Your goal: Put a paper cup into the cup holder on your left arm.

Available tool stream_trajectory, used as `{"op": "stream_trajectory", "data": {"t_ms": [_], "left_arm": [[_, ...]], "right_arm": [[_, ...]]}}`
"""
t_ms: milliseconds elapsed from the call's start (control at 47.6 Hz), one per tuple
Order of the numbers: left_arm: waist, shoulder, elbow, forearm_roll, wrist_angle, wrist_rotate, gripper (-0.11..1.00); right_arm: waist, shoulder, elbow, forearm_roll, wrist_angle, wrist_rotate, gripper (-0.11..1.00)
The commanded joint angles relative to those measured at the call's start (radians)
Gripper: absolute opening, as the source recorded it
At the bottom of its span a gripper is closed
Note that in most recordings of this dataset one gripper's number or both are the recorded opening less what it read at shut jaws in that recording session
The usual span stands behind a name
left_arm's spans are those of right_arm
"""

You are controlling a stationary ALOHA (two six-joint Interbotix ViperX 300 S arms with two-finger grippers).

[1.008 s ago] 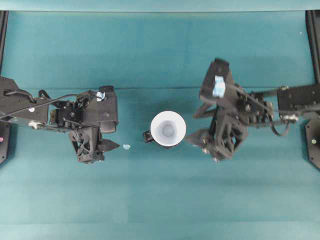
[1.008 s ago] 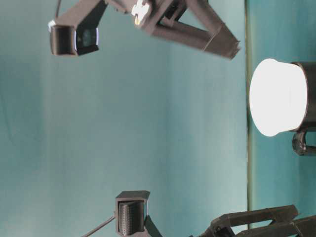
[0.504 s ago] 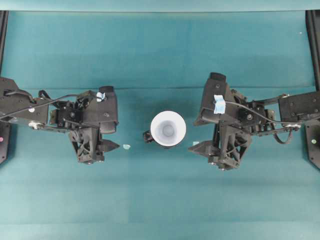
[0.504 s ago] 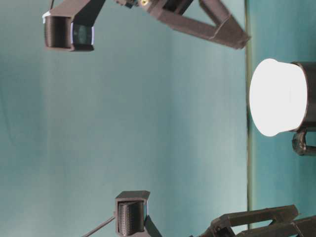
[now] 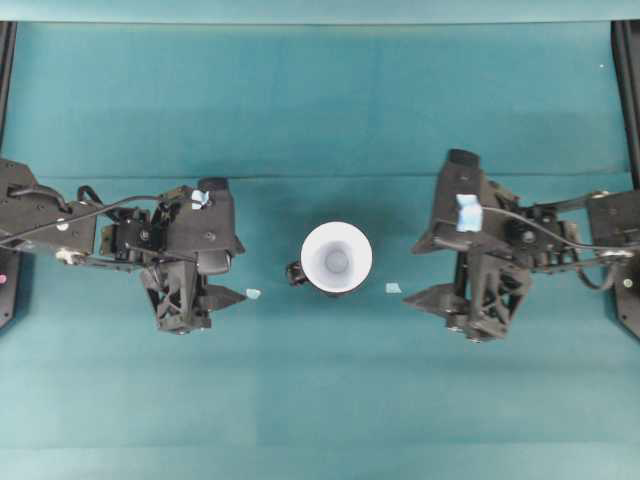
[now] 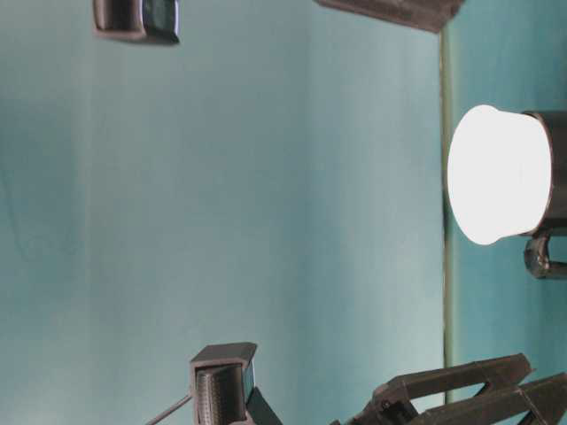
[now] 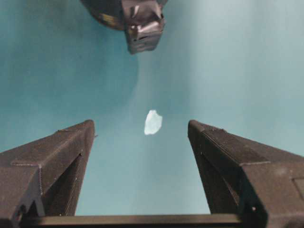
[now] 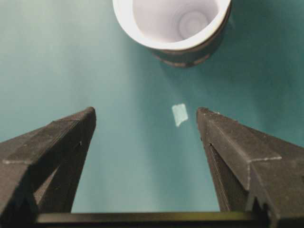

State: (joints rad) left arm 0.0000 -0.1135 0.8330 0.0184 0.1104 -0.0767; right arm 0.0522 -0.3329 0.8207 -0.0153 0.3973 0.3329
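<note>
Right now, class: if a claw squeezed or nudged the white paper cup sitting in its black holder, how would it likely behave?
The paper cup looks thin-walled and empty, so probably light and easily crushed. Its tapered body sits inside the cup holder, so a sideways nudge would likely move both together. Its wide rim stands proud, probably the easiest place to grip.

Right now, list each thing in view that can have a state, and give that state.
White tapered paper cup: upright, mouth up, seated in the holder, empty.
Glossy black cylindrical cup holder: standing on the teal table, filled by the cup.
Left gripper: jaws open, holding nothing.
Right gripper: jaws open, holding nothing, away from the cup.
Two small pale paper scraps: lying flat on the table.
</note>
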Motion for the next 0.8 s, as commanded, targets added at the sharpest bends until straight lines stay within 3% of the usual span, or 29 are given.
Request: {"op": "stream_trajectory", "data": {"t_ms": [0,336,777], "left_arm": [[-0.006,-0.002,-0.006,0.002,-0.009,-0.002,0.83],[-0.009,-0.003,-0.006,0.002,-0.008,-0.058,0.83],[-0.009,-0.002,0.006,0.002,-0.009,-0.061,0.83]], "right_arm": [[0.008,-0.026,0.000,0.000,-0.018,-0.002,0.89],[0.009,-0.032,0.008,0.000,-0.038,-0.003,0.89],[0.008,-0.029,0.015,0.000,-0.038,0.006,0.89]]}}
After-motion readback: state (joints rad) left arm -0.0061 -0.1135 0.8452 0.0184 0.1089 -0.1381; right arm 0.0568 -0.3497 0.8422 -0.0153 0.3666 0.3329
